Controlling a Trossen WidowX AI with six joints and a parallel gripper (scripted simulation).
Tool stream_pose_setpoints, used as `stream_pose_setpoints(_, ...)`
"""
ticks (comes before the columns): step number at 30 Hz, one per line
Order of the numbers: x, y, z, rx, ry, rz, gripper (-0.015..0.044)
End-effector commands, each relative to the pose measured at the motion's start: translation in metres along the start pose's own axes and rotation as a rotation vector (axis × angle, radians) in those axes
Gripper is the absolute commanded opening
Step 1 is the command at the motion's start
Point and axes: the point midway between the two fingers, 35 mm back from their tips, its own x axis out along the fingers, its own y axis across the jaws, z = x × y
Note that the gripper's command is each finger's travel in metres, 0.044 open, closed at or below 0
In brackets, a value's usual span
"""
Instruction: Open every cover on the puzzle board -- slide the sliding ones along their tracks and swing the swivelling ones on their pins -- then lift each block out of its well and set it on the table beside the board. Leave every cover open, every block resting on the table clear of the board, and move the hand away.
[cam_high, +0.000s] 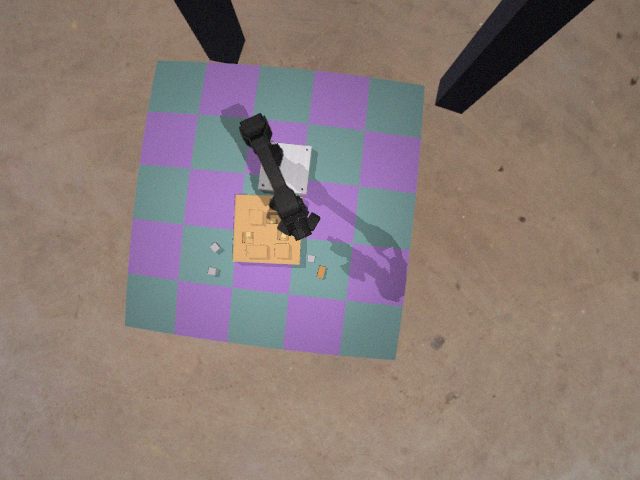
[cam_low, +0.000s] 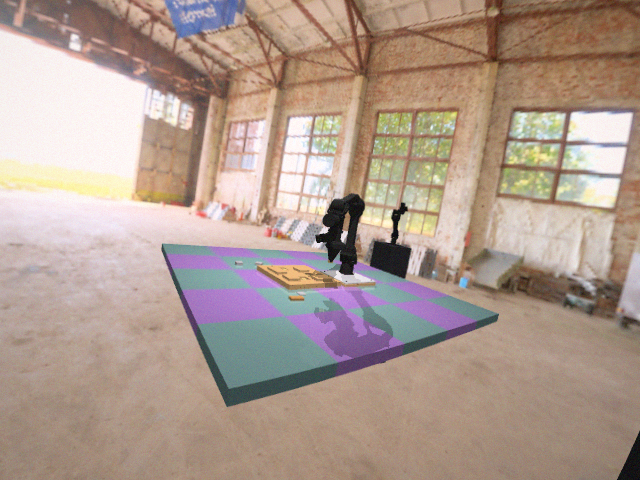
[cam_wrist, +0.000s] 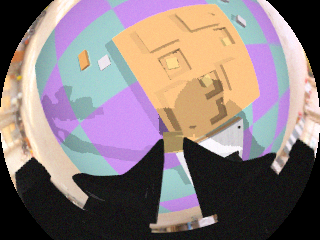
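Observation:
The tan puzzle board lies on the table. Raised covers stand beside open wells that show lighter squares inside. Shadow and the arm hide part of the board. My gripper is shut on a yellowish-tan block, raised above the table near the board's right side. An orange block and a pale grey block lie right of the board. Two grey blocks lie left of it.
The arm's white base plate sits just behind the board. The checkered table surrounds both. Dark posts stand past the table's back edge. The arm's shadow falls across the table to the right.

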Motion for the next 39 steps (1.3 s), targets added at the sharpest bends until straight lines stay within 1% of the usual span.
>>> stream_pose_setpoints(1, 0.001, 0.014, -0.003, 0.003, -0.001, -0.002, 0.008)
stream_pose_setpoints(20, 0.007, 0.077, -0.037, 0.003, 0.002, 0.003, 0.008)
stream_pose_setpoints(24, 0.008, 0.079, -0.039, 0.003, 0.002, 0.003, 0.008)
stream_pose_setpoints(39, 0.032, 0.083, -0.037, 0.003, 0.002, 0.004, 0.008)
